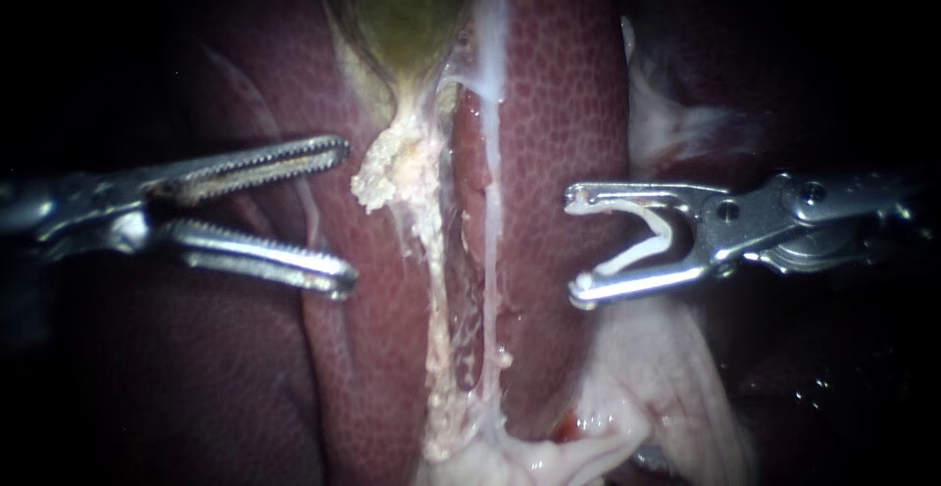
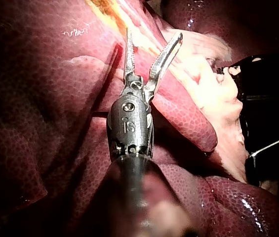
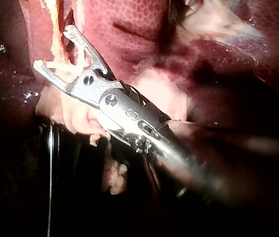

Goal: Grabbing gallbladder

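Notably, right instrument holds white V-shaped clip.

Support: a black surface, seen only in the wrist views, at the edge of the specimen; material cannot be told. Liver, dark red and wet, lies up to its edge. A pale tissue flap hangs over that edge. One thin pale line crosses the black area; thread or reflection, unclear.
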You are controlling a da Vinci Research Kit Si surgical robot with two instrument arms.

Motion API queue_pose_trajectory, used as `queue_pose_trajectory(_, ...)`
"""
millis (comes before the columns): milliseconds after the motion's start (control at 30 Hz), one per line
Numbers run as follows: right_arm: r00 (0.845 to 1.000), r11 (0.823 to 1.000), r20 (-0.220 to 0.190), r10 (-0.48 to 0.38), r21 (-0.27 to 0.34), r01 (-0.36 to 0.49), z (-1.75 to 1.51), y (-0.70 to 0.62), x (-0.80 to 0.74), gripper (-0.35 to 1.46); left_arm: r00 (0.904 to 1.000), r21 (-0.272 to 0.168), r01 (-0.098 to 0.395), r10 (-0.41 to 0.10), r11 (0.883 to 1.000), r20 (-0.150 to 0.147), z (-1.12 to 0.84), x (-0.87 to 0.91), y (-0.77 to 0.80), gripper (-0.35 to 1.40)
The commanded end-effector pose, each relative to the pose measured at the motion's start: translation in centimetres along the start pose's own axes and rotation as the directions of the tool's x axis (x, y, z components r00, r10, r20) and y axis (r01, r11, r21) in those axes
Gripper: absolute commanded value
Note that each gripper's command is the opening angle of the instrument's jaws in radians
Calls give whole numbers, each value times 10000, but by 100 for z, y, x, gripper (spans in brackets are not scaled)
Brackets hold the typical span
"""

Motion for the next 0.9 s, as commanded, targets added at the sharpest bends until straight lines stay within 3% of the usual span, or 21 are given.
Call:
queue_pose_trajectory(33, 10000, 10000, -2, 6, -4, -6, 0, 0, 0, 59, 10000, -47, 29, -30, 10000, -28, 3, 0, 4, 62)
queue_pose_trajectory(333, 10000, 10000, -2, 6, -1, -6, 0, 0, 0, 59, 10000, -210, -1, 0, 9998, -32, 40, 16, 20, 56)
queue_pose_trajectory(500, 10000, 10000, -2, 5, 0, -5, 0, -1, 0, 59, 10000, -417, -52, 50, 9991, -28, 43, 31, 27, 42)
queue_pose_trajectory(600, 10000, 10000, -3, 6, -1, -6, 0, -1, 0, 59, 9998, -574, -86, 74, 9983, -198, 43, 40, 32, 25)
queue_pose_trajectory(700, 10000, 10000, -3, 7, -2, -7, 0, 0, 0, 59, 9989, -588, -126, 98, 9982, -469, 42, 47, 33, -35)
queue_pose_trajectory(900, 10000, 10000, -2, 7, -2, -7, 0, 0, 0, 59, 9965, -626, -150, 97, 9979, -834, 35, 49, 32, -35)
